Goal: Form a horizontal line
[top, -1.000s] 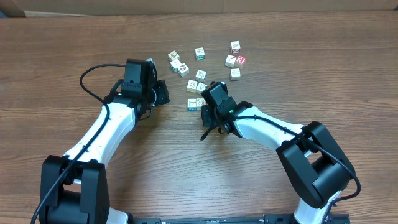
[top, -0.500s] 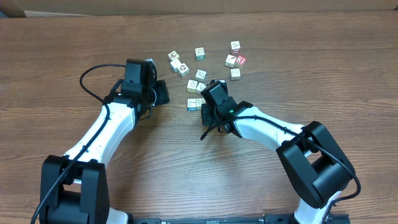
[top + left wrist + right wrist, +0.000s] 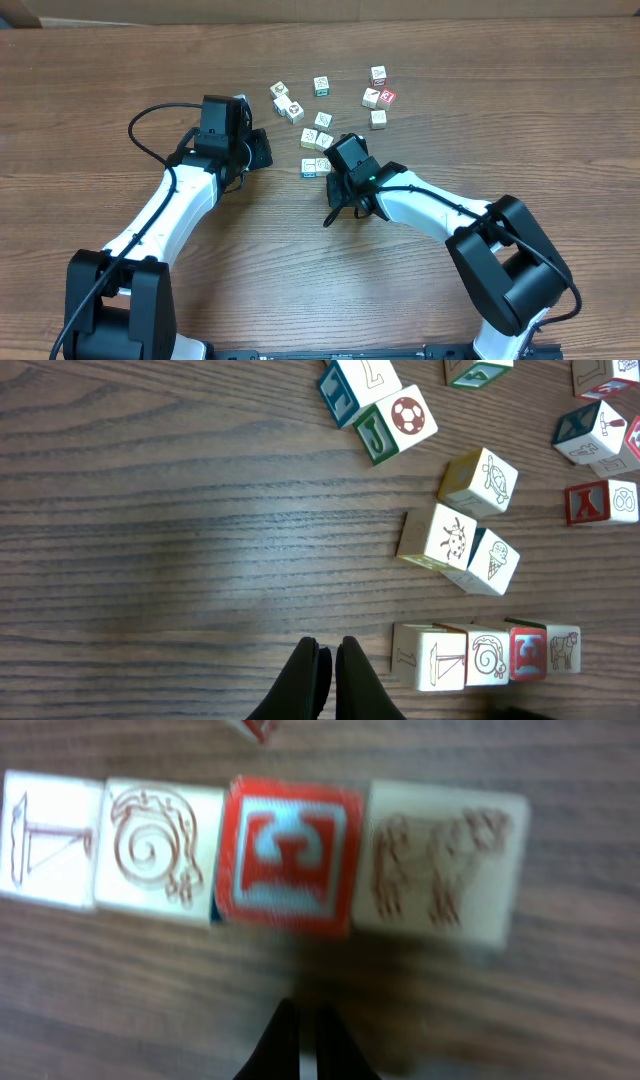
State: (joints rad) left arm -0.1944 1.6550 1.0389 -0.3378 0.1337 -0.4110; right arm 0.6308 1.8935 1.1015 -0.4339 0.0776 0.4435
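The horizontal line (image 3: 260,855) is four cubes edge to edge in the right wrist view: hammer, snail, a red-printed face, a cow. My right gripper (image 3: 303,1015) is shut and empty, just below the red cube and apart from it. From overhead, the right gripper (image 3: 335,172) covers part of the row (image 3: 312,167). In the left wrist view the row (image 3: 485,655) lies at lower right. My left gripper (image 3: 327,650), shut and empty, sits a short gap to its left. From overhead, the left gripper (image 3: 262,150) is left of the cubes.
Several loose cubes lie beyond the row: a ladybug cube (image 3: 437,538) touching an ice-cream cube (image 3: 492,560), a turtle cube (image 3: 480,480), a football cube (image 3: 395,422). Overhead, more are scattered near the far middle (image 3: 378,97). A black cable (image 3: 150,115) loops by the left arm.
The right gripper has drawn back slightly from the row. The cubes and the left arm have not moved.
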